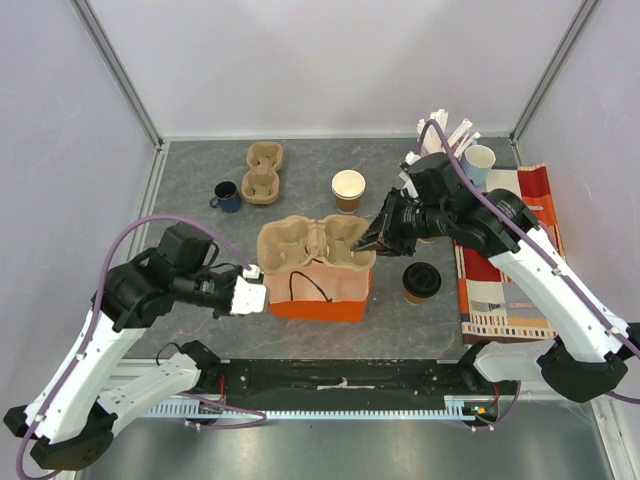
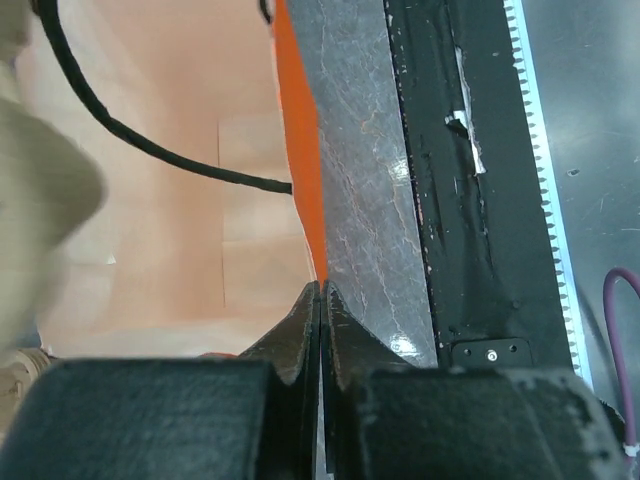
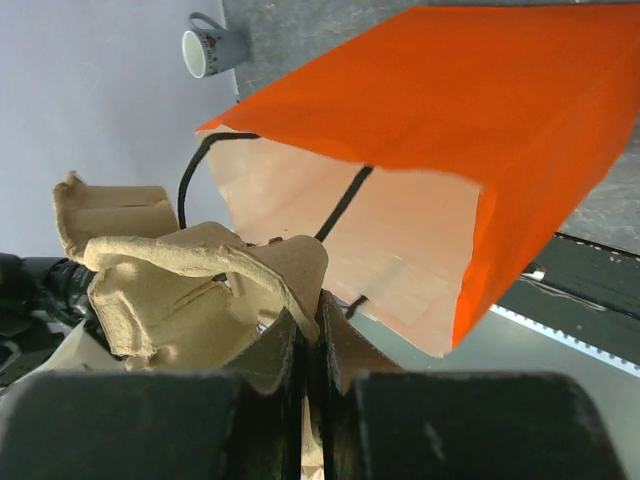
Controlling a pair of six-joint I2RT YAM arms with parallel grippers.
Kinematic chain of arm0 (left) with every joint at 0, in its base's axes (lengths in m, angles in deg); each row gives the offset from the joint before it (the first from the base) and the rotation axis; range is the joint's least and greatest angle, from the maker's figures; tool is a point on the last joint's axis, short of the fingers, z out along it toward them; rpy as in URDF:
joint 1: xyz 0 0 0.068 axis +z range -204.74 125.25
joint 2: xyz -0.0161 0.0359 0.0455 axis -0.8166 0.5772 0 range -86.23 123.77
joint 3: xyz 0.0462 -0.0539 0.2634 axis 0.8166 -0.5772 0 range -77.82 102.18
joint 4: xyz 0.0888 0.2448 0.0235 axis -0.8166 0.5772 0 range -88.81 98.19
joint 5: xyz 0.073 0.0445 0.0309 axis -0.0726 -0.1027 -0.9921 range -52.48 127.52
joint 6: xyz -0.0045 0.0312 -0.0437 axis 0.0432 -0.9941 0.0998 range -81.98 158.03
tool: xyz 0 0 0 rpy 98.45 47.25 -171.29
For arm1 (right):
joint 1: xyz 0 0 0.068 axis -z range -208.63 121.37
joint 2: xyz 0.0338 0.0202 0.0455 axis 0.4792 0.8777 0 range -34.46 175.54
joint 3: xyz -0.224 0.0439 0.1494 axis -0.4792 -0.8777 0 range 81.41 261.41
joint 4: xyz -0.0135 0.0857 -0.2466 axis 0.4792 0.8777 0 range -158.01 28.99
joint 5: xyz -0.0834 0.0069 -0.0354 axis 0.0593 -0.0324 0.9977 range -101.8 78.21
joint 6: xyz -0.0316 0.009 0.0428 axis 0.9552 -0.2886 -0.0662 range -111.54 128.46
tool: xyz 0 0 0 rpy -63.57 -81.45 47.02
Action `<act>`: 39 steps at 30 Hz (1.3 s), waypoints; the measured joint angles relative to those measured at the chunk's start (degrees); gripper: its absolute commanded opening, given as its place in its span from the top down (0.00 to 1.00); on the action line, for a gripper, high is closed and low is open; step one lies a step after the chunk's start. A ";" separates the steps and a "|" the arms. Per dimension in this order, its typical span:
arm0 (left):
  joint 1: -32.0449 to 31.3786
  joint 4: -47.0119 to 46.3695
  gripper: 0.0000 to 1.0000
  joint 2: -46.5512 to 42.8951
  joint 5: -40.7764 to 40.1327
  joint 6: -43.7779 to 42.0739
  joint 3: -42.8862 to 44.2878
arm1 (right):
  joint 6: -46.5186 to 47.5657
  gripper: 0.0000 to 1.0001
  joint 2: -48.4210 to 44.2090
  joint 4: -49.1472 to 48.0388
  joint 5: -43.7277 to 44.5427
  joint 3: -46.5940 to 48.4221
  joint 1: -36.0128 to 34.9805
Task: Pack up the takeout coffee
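My left fingers [image 2: 312,325] pinch the orange bag [image 1: 330,308] by its rim; right fingers [image 3: 300,345] clamp the cup carrier [image 1: 300,243] over its mouth, mid-frame.

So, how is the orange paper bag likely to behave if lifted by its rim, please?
Probably floppy: the orange paper bag has a thin wall, pinched flat in the left pincer. Likely light, being paper with cord handles, so a push may slide it.
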 measured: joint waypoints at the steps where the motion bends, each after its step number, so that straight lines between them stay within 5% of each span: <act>1: -0.11 -0.02 0.98 0.02 0.00 -0.02 0.00 | 0.28 1.00 0.00 0.42 0.48 -0.46 -0.33; 13: -1.22 -1.07 0.98 0.24 0.26 6.56 0.02 | 2.32 1.00 -0.17 5.77 8.96 2.14 -2.86; 22: -1.38 -4.00 0.98 1.20 0.00 14.23 0.33 | 3.41 1.00 2.47 5.29 8.46 15.89 -5.35; 39: -1.40 -2.21 0.98 -2.60 -0.79 11.34 0.22 | 4.68 1.00 -1.90 7.28 7.80 2.10 -5.64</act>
